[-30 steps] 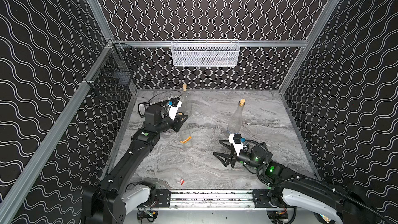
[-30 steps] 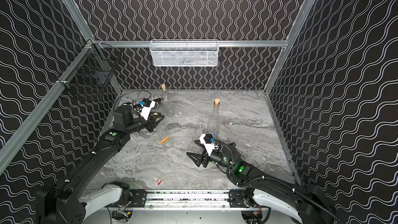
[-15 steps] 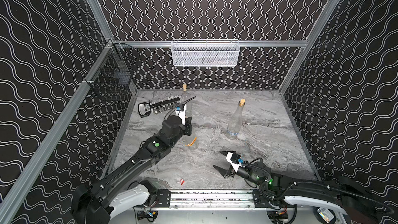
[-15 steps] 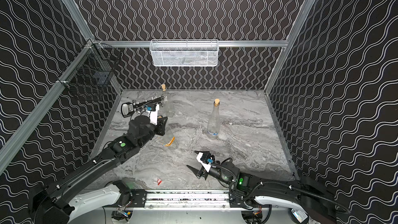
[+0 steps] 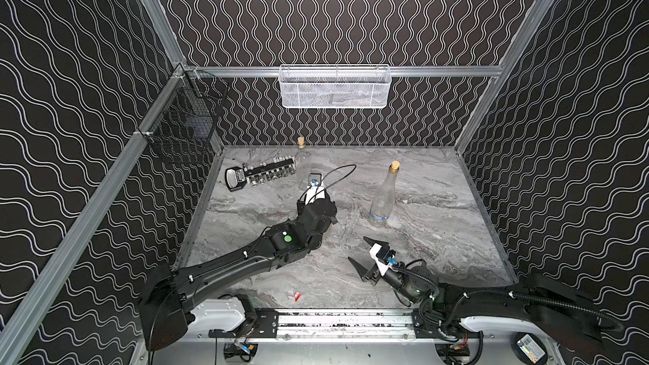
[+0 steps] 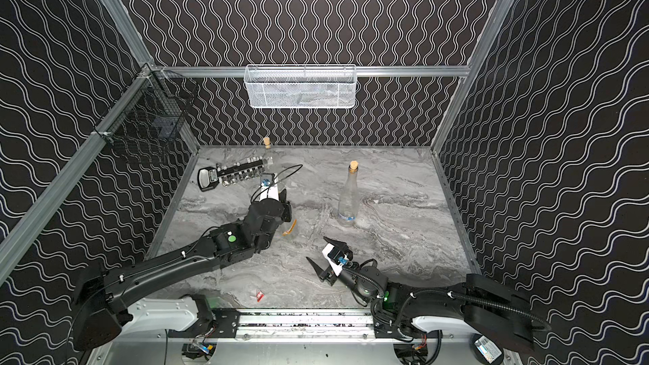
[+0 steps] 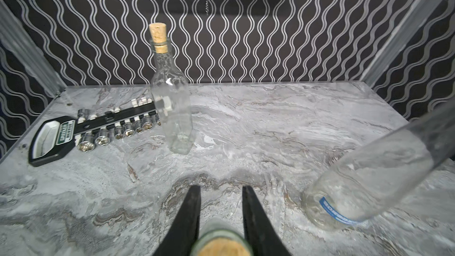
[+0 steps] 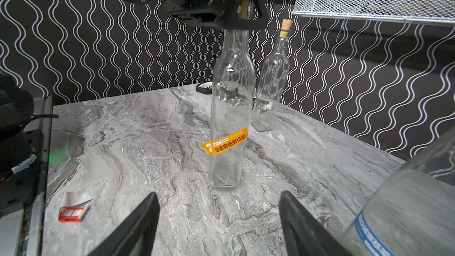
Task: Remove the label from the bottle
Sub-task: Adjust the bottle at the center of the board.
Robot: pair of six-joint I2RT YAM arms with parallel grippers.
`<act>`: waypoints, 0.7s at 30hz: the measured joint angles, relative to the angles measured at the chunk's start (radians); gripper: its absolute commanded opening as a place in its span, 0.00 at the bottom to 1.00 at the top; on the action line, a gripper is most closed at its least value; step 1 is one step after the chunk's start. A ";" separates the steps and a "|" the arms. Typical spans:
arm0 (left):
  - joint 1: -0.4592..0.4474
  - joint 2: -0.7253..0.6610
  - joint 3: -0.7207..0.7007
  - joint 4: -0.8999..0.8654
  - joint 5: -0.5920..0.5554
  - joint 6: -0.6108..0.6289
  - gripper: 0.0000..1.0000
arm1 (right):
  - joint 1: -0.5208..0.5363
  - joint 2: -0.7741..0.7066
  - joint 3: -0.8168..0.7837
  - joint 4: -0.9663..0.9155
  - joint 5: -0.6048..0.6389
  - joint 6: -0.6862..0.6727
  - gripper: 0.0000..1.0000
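Closest to me, my right gripper [image 5: 360, 252] hovers low over the front of the table, fingers spread wide and empty. Beside it lies one loose red label scrap [image 8: 73, 210].

I count three clear glass bottles, all corked. Mid-table, my left gripper [image 7: 219, 188] is clamped around the neck of the square bottle [image 8: 231, 109], which stands upright with its base at the tabletop. It carries an orange label [image 8: 225, 141] low on its side, one end sticking out from the glass. Further right, the tall round bottle [image 5: 382, 198] stands free with a blue label [image 5: 378, 216] near its base. At the back the bare bottle [image 5: 301, 166] stands just beside the one socket set [image 5: 260, 177], which lies flat.

The table [image 5: 439, 226] is grey marble-patterned. The walls are black with white wavy lines, framed in aluminium. There are two baskets: a white mesh basket [image 5: 333, 87] on the back rail and a black wire basket [image 5: 182, 128] on the left rail.
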 measured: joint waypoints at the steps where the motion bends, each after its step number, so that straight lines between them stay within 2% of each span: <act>1: 0.000 0.006 0.000 0.000 -0.002 0.000 0.08 | 0.000 -0.007 0.000 0.000 0.003 0.000 0.78; 7: -0.002 0.052 0.019 -0.003 0.035 -0.003 0.22 | 0.001 -0.037 0.000 -0.004 0.012 0.016 0.78; 9: -0.002 0.065 0.024 -0.006 0.049 0.000 0.31 | 0.001 -0.041 0.000 -0.005 0.015 0.018 0.78; 12: -0.001 0.071 0.029 -0.002 0.062 0.014 0.51 | 0.001 -0.047 0.000 -0.017 0.018 0.021 0.78; 21: 0.003 0.051 0.029 0.005 0.085 0.047 0.85 | 0.001 -0.060 0.000 -0.033 0.019 0.021 0.78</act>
